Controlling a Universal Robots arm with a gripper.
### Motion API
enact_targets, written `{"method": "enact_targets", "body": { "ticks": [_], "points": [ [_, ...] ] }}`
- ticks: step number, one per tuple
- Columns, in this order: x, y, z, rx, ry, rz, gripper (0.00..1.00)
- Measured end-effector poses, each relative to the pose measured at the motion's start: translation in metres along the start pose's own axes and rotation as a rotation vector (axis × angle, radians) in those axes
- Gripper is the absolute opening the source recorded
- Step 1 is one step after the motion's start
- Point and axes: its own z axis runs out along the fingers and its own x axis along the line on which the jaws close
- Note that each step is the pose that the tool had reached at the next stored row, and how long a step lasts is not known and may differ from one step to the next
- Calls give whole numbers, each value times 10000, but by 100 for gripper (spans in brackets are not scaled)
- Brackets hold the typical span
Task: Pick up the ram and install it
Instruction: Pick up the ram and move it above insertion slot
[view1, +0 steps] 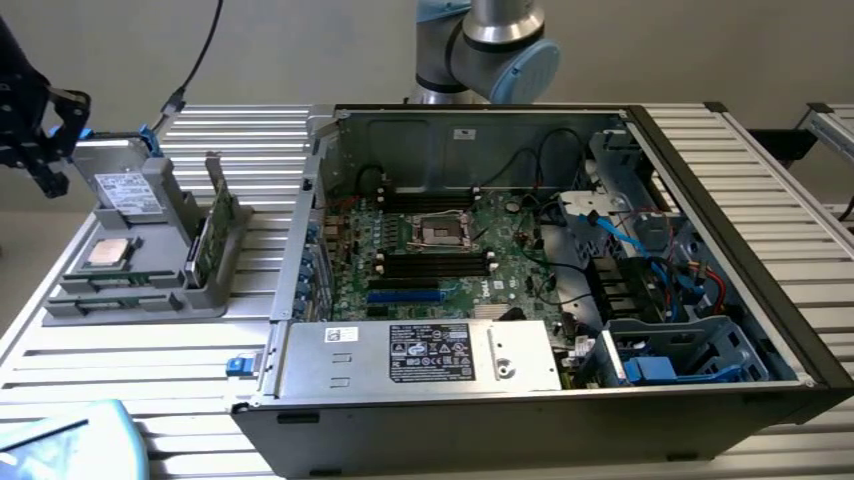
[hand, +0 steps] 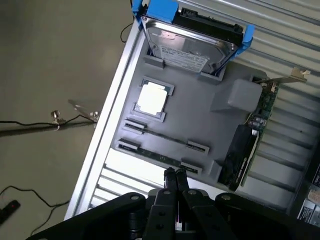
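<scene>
The pincer (hand: 175, 176) hangs shut and empty over the ram (hand: 153, 154). Lowered shut, it might knock the ram askew.

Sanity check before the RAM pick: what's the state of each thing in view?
Black robot gripper: shut, empty, well above the ram.
Long thin green ram stick: on edge in the grey plastic tray, not gripped.
Square silver processor chip: flat in its tray recess.
Silver hard drive in blue bracket: leaning in its tray slot.
Green expansion card: on edge in the tray.
Black computer case: on its side, open.
</scene>
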Motion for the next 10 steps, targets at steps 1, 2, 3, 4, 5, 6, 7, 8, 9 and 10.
{"method": "enact_targets", "body": {
  "ticks": [1, 2, 3, 4, 5, 6, 7, 8, 9, 10],
  "points": [
    [0, 0, 7, 0, 7, -192, 10],
    [-1, -1, 13, 4, 17, -370, 10],
    [-1, -1, 18, 7, 25, -546, 10],
    [-1, -1, 22, 5, 28, -725, 10],
    [-1, -1, 24, 3, 32, -916, 10],
    [-1, -2, 26, 7, 35, -1096, 10],
    [-2, -2, 29, 16, 39, -1282, 10],
    [-2, -3, 33, 25, 48, -1463, 10],
    [-2, -3, 38, 33, 58, -1640, 10],
    [-2, -3, 43, 41, 68, -1815, 10]
  ]
}}
